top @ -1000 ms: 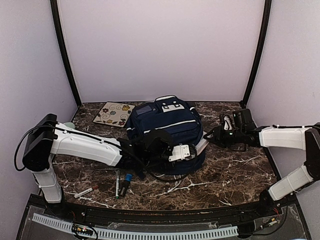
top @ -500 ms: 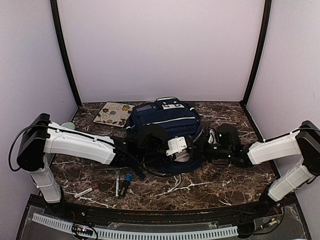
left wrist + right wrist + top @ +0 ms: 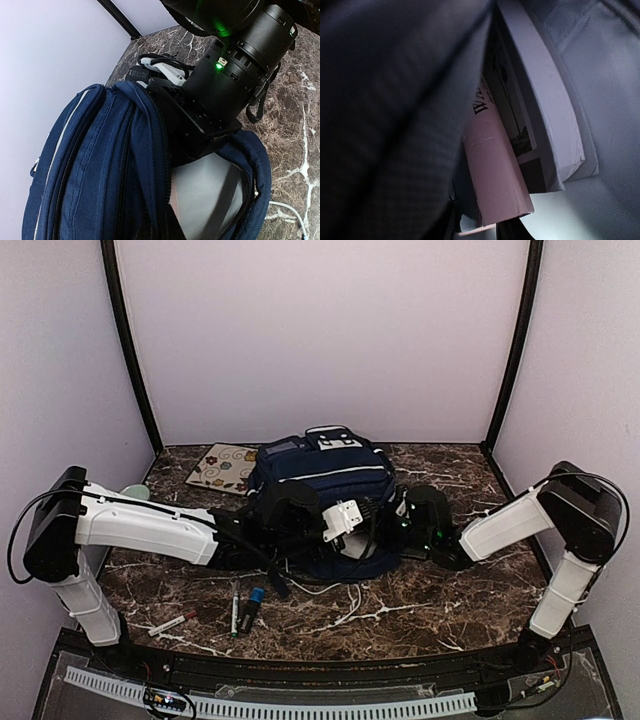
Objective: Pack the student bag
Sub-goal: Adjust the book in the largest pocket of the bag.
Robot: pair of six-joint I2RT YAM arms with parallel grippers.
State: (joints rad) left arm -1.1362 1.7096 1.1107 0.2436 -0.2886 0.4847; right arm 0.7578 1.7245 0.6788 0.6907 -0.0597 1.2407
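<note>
Two arms meet at the bag [image 3: 318, 472], which sits at the back middle of the table [image 3: 470, 590], handle end toward the back wall and main compartment unzipped on the near side. Left arm [image 3: 150, 530] reaches in from the left, with the left gripper [image 3: 355, 530] at the far, upper lip of the opening. It is nearly shut and most likely pinches fabric. Right arm [image 3: 495, 530] comes from the right, its black wrist at the opening. From the left wrist view that wrist [image 3: 235, 75], green light on, goes in past the navy edge, with grey lining [image 3: 210, 195] showing below it. Right wrist view is inside the bag and dark: a pink book [image 3: 495, 175] and a white book [image 3: 540, 115] with a printed cover lie side by side, touching. The pink book's near end sits between two dark shapes at the bottom edge, where the right gripper [image 3: 482, 229] would be, but it is too dark to tell whether it is clamped. A floral card [image 3: 225, 468] lies just left of the bag. Markers [image 3: 240, 605] lie in front of the left arm, and a white cable [image 3: 345, 602] lies in front of the bag.
</note>
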